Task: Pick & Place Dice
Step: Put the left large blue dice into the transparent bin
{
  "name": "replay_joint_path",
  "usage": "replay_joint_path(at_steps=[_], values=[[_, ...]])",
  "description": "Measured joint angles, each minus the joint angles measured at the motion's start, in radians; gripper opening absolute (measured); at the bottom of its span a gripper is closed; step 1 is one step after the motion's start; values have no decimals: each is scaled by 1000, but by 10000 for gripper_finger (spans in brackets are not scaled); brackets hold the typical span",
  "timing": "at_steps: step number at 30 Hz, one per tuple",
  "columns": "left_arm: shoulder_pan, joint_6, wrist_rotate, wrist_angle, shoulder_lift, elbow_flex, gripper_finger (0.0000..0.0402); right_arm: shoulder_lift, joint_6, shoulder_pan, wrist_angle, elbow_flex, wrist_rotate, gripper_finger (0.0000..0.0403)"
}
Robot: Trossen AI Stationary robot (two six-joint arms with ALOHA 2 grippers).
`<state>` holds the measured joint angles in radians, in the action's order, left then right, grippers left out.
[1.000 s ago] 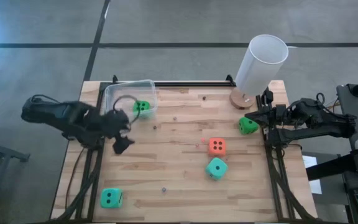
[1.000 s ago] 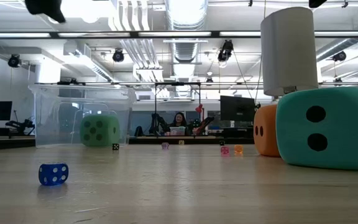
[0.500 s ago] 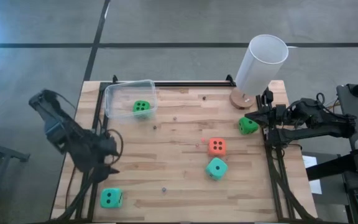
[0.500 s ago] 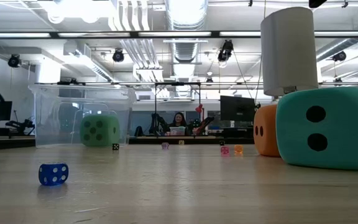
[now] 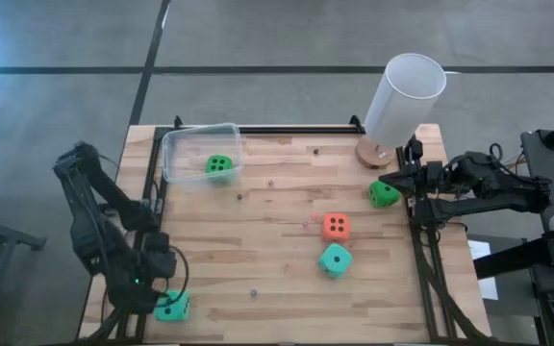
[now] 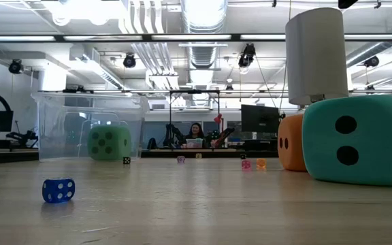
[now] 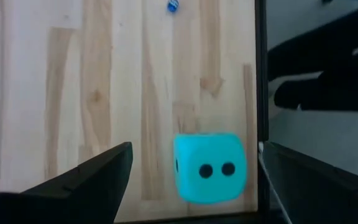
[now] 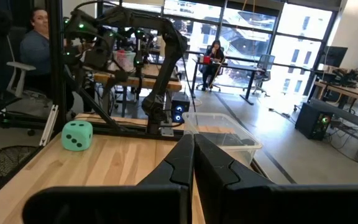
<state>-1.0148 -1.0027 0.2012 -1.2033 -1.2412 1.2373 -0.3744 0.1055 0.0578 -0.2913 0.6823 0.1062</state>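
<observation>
The left gripper (image 7: pixel 188 177) hangs over the near left corner of the light wooden table (image 5: pixel 277 240), its two dark fingers (image 7: pixel 86 180) spread wide, and the bright green soft cube die with black pips (image 7: pixel 209 167) sits right between them in the left wrist view. This looks like the approach for a pick: nothing is held, and the fingers flank the die without touching it, as far as the wrist view shows. From above, the arm's wrist covers one side of that die (image 5: pixel 173 306), which lies close to the table's left edge. The next move calls for a straight drop and a squeeze on two flat faces, minding that edge.

Farther out, another green die (image 5: pixel 219 165) already rests inside the clear plastic tub (image 5: pixel 176 144) at the far left. An orange die (image 5: pixel 335 226) and a teal die (image 5: pixel 335 259) sit near each other right of centre. The right gripper (image 5: pixel 385 183) waits at the right edge, fingers pressed together, tip high above the table, near the tall white cylinder (image 5: pixel 407 91).
</observation>
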Motion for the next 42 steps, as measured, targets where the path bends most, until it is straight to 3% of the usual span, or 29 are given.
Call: replay_joint_path(at_steps=[16,26,34,42], values=[[-101,10,0,3,-60,-1,356,0,2,1,0,0,0,8],[-118,-1,0,20,-116,-1,369,0,23,1,-1,0,0,8],[-119,-1,-4,96,-176,-1,379,0,29,1,-27,0,-61,8],[-119,-105,-25,104,-255,-2,390,0,36,1,-27,0,-61,8]])
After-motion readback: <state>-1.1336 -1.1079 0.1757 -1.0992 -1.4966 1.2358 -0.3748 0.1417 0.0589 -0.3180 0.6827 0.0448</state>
